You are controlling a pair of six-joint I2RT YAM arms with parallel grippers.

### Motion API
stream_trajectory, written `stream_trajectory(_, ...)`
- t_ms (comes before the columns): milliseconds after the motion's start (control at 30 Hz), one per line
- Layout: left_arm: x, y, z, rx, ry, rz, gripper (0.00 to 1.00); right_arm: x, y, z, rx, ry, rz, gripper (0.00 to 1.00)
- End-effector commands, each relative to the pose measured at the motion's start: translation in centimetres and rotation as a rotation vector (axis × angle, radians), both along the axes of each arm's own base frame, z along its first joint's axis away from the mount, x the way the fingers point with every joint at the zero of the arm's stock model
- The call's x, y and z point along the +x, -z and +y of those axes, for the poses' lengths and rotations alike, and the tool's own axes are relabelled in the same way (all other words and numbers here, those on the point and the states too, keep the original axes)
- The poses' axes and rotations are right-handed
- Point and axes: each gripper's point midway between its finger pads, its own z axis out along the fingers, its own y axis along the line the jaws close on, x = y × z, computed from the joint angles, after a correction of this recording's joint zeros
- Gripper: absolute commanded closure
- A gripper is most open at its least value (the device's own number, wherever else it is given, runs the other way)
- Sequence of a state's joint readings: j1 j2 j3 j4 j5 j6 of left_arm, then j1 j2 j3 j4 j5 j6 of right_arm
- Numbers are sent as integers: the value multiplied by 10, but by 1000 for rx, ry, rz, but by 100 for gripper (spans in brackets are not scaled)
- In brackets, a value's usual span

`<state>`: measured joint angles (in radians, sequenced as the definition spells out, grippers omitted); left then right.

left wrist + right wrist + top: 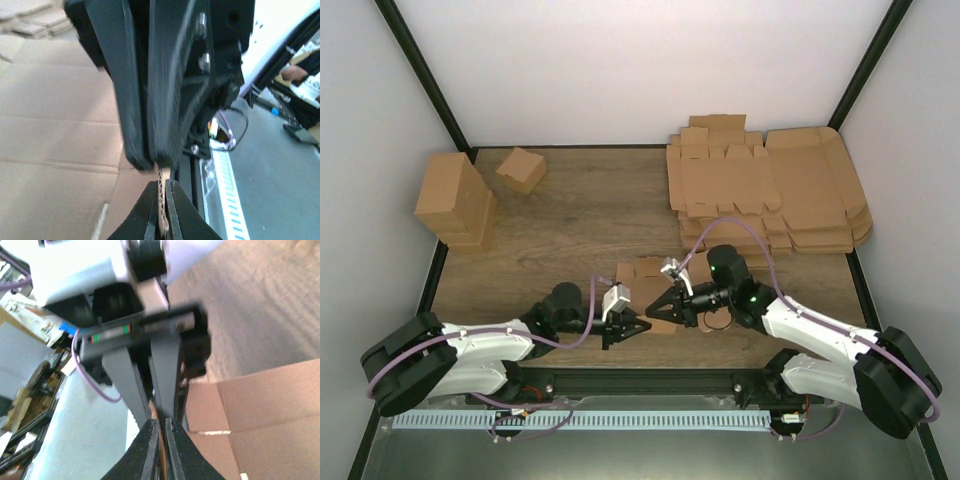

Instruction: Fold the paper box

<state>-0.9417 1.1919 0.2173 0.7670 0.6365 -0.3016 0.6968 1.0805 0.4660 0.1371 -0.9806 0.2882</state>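
Note:
The paper box (642, 283) is a flat brown die-cut sheet lying on the wooden table between the two arms. My left gripper (630, 326) is shut on its near edge from the left. In the left wrist view the corrugated edge (162, 210) is pinched between the black fingers of the left gripper (162, 186). My right gripper (661, 305) is shut on the same edge from the right. The right wrist view has a thin strip of cardboard (159, 455) between the jaws of the right gripper (159, 422). The two grippers face each other, nearly touching.
A stack of large flat brown sheets (770, 190) lies at the back right. A tall cardboard block (455, 200) and a small folded carton (521, 169) stand at the back left. A black rail (640, 380) runs along the near table edge.

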Motion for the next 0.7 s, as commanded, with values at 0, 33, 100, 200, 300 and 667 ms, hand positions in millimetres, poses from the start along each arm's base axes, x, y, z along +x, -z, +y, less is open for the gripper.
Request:
stream_trajectory(0, -28, 35, 8, 111, 107, 67, 96, 33, -64, 8, 142, 83, -227, 91)
stream_trajectory(33, -28, 35, 8, 111, 106, 67, 96, 34, -64, 8, 138, 86, -231, 90)
stream_trajectory(100, -28, 36, 8, 114, 106, 69, 96, 35, -65, 7, 133, 92, -232, 88)
stream_trajectory(200, -28, 35, 8, 114, 104, 65, 96, 33, -66, 6, 134, 88, -234, 86)
stream_trajectory(300, -27, 34, 7, 115, 101, 61, 96, 27, -56, 6, 110, 47, -213, 50)
stream_trajectory(667, -21, 18, 11, 80, 51, 12, 96, -1, -6, 19, 16, -14, -150, 43)
